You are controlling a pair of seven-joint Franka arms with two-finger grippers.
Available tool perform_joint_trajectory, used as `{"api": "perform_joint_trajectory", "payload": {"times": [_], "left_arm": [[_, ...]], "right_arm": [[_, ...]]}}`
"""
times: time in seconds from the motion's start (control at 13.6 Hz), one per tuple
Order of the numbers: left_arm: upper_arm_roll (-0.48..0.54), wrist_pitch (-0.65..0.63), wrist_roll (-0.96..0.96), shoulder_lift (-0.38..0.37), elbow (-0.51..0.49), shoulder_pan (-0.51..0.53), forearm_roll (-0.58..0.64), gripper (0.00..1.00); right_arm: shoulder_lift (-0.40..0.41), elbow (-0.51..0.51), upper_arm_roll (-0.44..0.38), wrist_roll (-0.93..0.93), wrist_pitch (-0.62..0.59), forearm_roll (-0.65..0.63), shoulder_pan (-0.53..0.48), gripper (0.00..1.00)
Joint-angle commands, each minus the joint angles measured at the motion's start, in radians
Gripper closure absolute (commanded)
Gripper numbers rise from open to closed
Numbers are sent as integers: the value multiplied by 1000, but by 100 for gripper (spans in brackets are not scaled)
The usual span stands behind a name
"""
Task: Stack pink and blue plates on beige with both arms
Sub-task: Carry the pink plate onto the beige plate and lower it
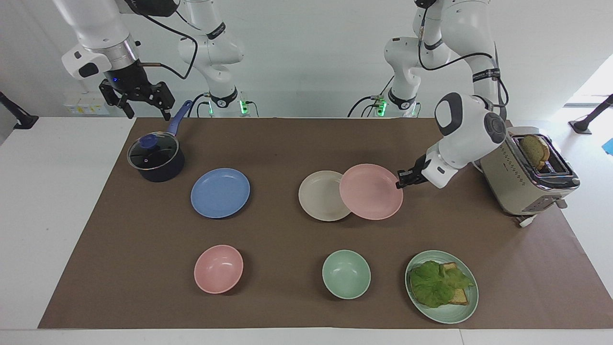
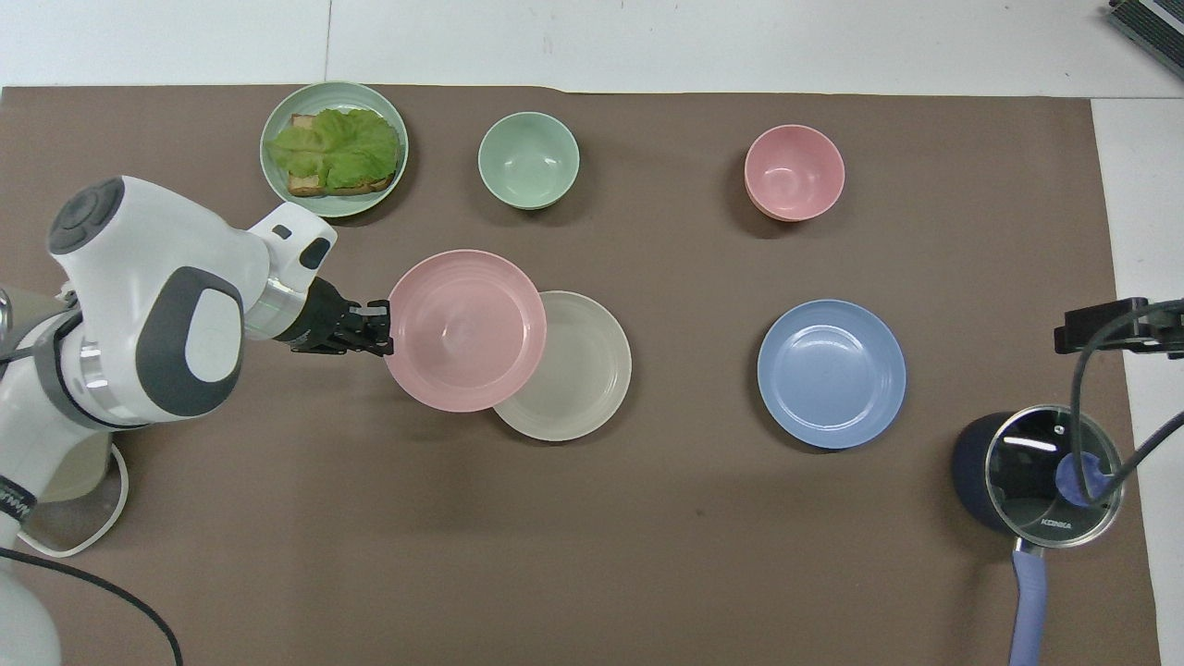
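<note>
My left gripper is shut on the rim of the pink plate, which it holds level in the air. The plate partly overlaps the beige plate lying flat at the middle of the mat. The blue plate rests on the mat toward the right arm's end. My right gripper hangs open, high over the mat's corner near the pot, holding nothing; in the overhead view only its edge shows.
A dark pot with a glass lid stands beside the blue plate. A beige toaster sits at the left arm's end. A pink bowl, green bowl and green plate with lettuce lie farthest from the robots.
</note>
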Motion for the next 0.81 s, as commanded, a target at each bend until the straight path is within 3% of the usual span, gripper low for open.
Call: {"api": "perform_joint_trajectory", "payload": {"times": [0.0,0.22,0.73], "left_arm": [[13,74,-81,-12,-22,-99,-14,100],[15,137,-164,-10,-39,-179,-14,100],[15,273,-150,18,-134,-211,-14,100]], "right_arm": [[1,5,2,-30,-9,10,-8,0],[1,5,0,-30,-9,10,-8,0],[1,5,2,-30,-11,10,-8,0]]}}
